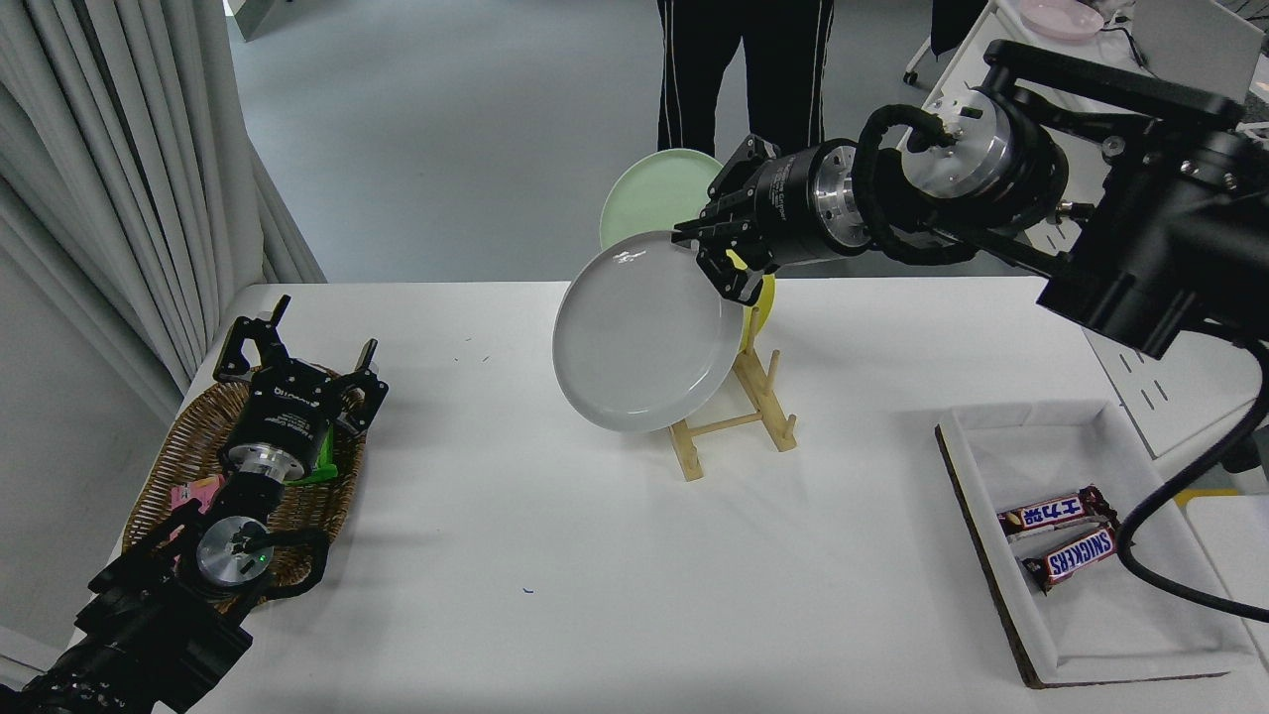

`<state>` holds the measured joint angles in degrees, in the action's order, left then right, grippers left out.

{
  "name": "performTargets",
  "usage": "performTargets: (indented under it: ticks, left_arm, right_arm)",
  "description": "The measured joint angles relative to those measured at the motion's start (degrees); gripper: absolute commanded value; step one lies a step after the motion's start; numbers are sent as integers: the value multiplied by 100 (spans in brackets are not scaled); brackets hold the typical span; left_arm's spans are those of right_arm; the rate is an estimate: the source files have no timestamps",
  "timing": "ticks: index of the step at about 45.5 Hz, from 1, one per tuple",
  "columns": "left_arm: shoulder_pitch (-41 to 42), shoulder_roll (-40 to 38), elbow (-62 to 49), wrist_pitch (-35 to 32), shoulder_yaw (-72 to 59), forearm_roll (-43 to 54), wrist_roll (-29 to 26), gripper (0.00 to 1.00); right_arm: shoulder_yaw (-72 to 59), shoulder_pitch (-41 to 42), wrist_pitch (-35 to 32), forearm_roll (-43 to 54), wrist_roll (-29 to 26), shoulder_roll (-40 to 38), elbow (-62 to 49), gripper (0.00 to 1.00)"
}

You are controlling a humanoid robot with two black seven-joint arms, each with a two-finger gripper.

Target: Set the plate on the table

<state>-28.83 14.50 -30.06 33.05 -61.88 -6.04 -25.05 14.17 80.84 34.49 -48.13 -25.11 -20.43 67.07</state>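
My right gripper (712, 260) is shut on the upper right rim of the light-grey plate (639, 347). It holds the plate tilted in the air, above the white table (555, 535) and just left of the wooden plate rack (734, 416). The plate hides most of the yellow plate (755, 297) that stands in the rack. The pale green plate (654, 188) stands behind it. My left gripper (297, 357) is parked open at the lower left, over a wicker basket.
A wicker basket (183, 446) with small packets lies at the left edge. A white tray (1081, 540) with two chocolate bars (1066, 535) sits at the right. A person (744, 69) stands beyond the table's far side. A white desk (1091, 89) stands at the upper right.
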Motion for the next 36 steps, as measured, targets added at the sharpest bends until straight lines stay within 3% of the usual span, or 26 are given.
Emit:
performTargets:
  ticks: [12, 36]
  left_arm:
    - [0, 0, 0, 0, 0, -2, 0, 100]
    - [0, 0, 0, 0, 0, -2, 0, 100]
  right_arm:
    - [701, -870, 757, -109, 11, 340, -1, 0]
    - [1034, -2420, 1028, -42, 29, 651, -393, 0]
